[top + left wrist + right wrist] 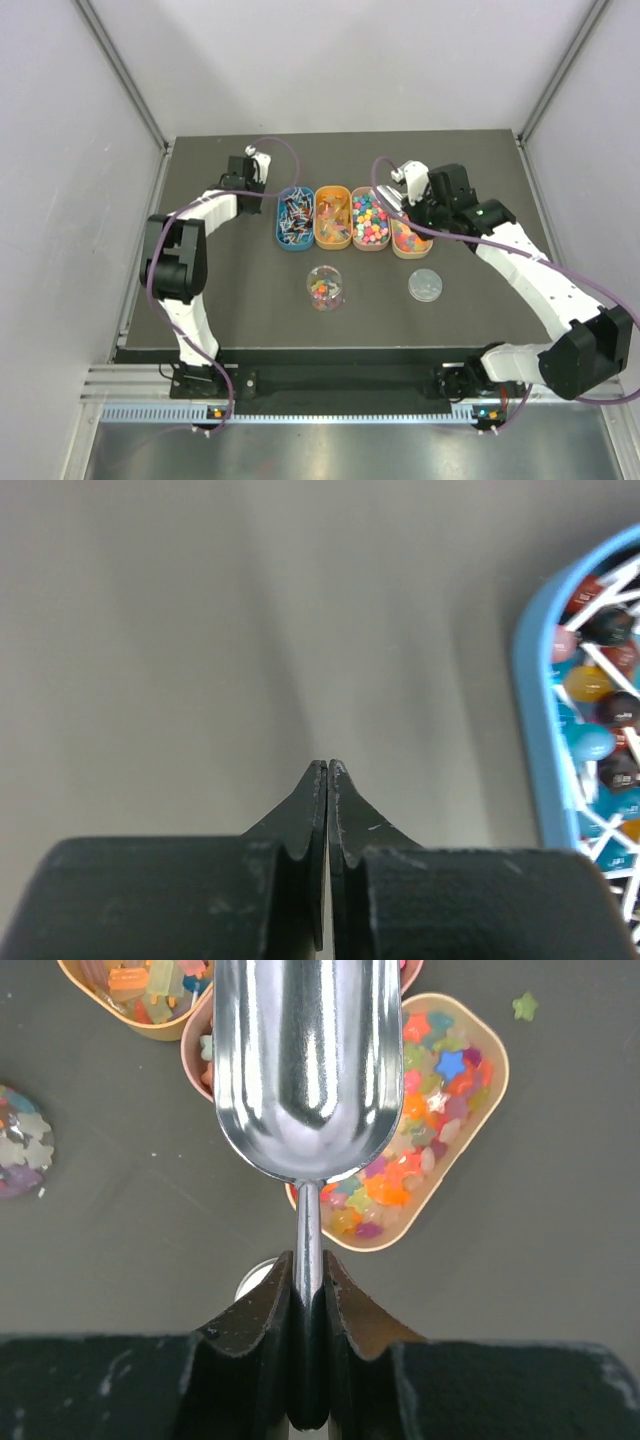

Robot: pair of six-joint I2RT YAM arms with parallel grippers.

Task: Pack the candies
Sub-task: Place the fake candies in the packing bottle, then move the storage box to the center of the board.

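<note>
Right gripper is pinching the scoop by its handle. The candies are lying in the rightmost tray, just beyond the fingertips, partly under the bowl. Left gripper is sitting closed and empty, left of the blue tray.

Dark table is carrying four oval trays in a row, a clear jar, a round lid, one stray star candy.
</note>
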